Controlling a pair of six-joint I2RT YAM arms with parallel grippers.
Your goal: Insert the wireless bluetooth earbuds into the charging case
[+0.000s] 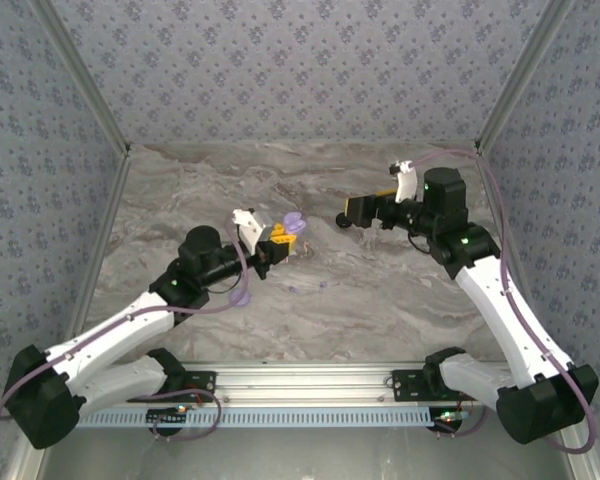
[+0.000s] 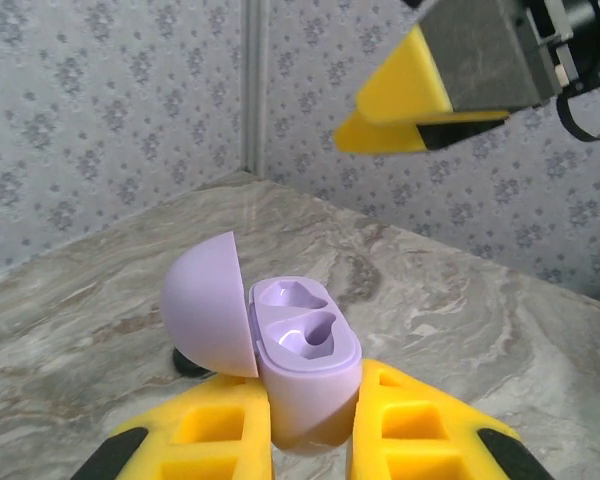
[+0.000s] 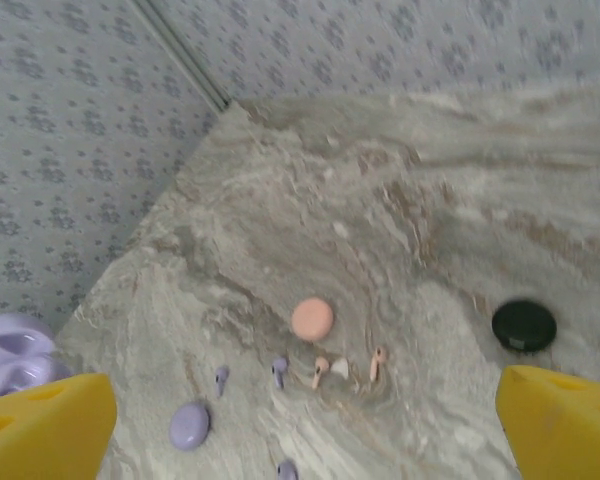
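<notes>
Marble tabletop [image 2: 100,290]; left gripper [image 2: 310,425] tight on open lavender charging case [image 2: 305,345].

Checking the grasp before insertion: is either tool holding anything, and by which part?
The left tool grips the lavender charging case by its lower body; the right tool holds nothing.

The charging case [image 2: 305,345] sits clamped in the left gripper [image 2: 310,395], with the right gripper [image 1: 348,212] to its right and the earbuds [image 3: 320,370] on the table [image 3: 380,200] nearer.
</notes>
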